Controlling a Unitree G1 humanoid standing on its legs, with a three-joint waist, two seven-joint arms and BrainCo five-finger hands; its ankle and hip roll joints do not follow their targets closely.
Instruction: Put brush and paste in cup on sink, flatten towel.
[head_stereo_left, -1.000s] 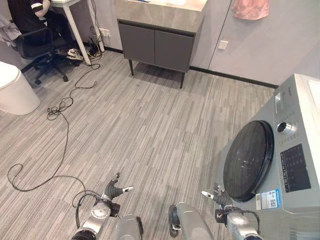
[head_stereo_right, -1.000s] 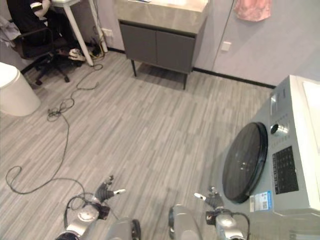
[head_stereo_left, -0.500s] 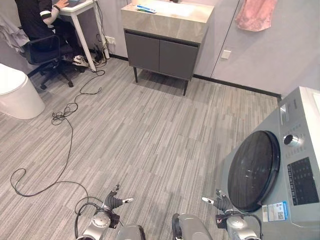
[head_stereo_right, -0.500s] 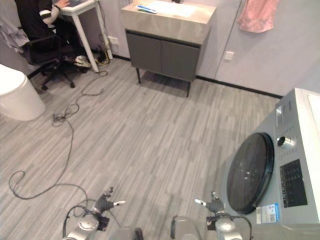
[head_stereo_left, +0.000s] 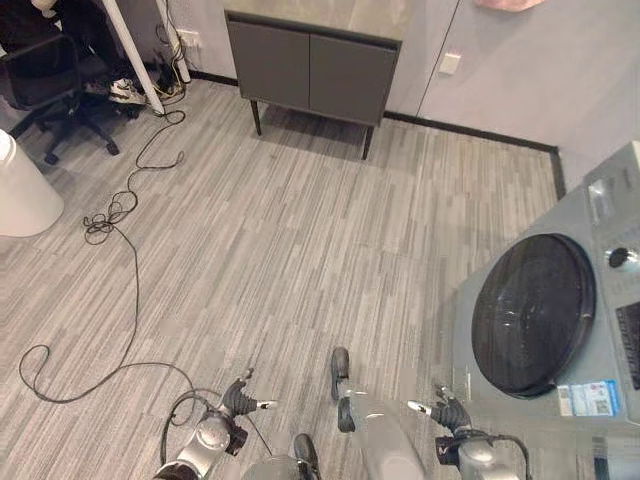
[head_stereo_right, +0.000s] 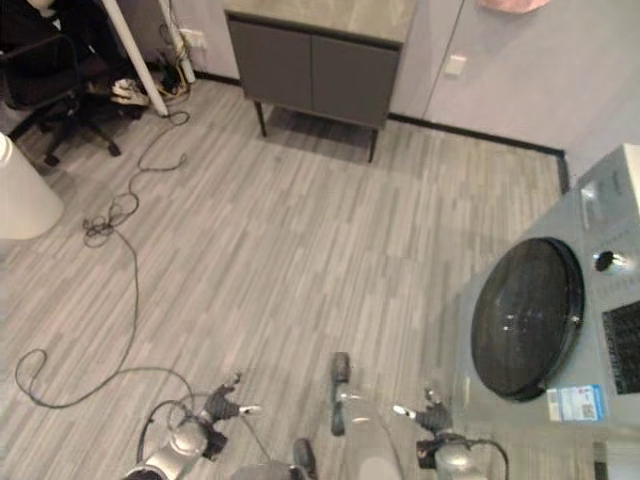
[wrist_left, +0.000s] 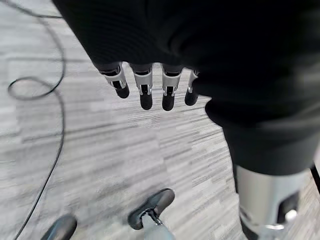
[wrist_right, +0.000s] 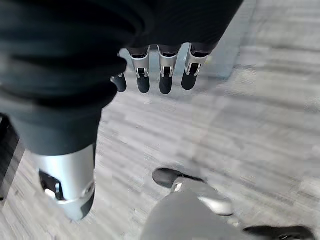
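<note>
1. The left hand (head_stereo_left: 240, 400) hangs low over the grey wood-striped floor (head_stereo_left: 300, 230) at the near edge of the head views; in its wrist view its fingers (wrist_left: 146, 92) point downward, relaxed and released, holding nothing.
2. The right hand (head_stereo_left: 445, 412) hangs at the same near edge on the robot's right; its fingers (wrist_right: 167, 75) are likewise loose and released, empty, above the floor.
3. Just beside the right hand stands a silver-grey front-loading washing machine (head_stereo_left: 600, 300) with a round dark glass door (head_stereo_left: 532, 312), a control knob and a blue-and-white sticker low on its front panel.
4. On the robot's left, a thin black cord (head_stereo_left: 120, 260) snakes across the floor from a loop near the left hand toward the far left corner.
5. At the left edge of the floor, farther off, shows part of a white rounded fixture (head_stereo_left: 22, 190).
6. In the far left corner sits a black wheeled office chair (head_stereo_left: 45, 85) beside a white bench leg (head_stereo_left: 128, 48), with a white shoe on the floor near them.
7. Against the far wall stands a dark grey two-door sink cabinet on thin legs (head_stereo_left: 312, 62), its pale stone top cut by the upper edge, so I cannot tell whether the brush, paste or cup lie on it.
8. A sliver of pink towel (head_stereo_left: 510, 4) hangs on the pale wall above and to the right of the cabinet, over a white wall socket (head_stereo_left: 449, 63).
</note>
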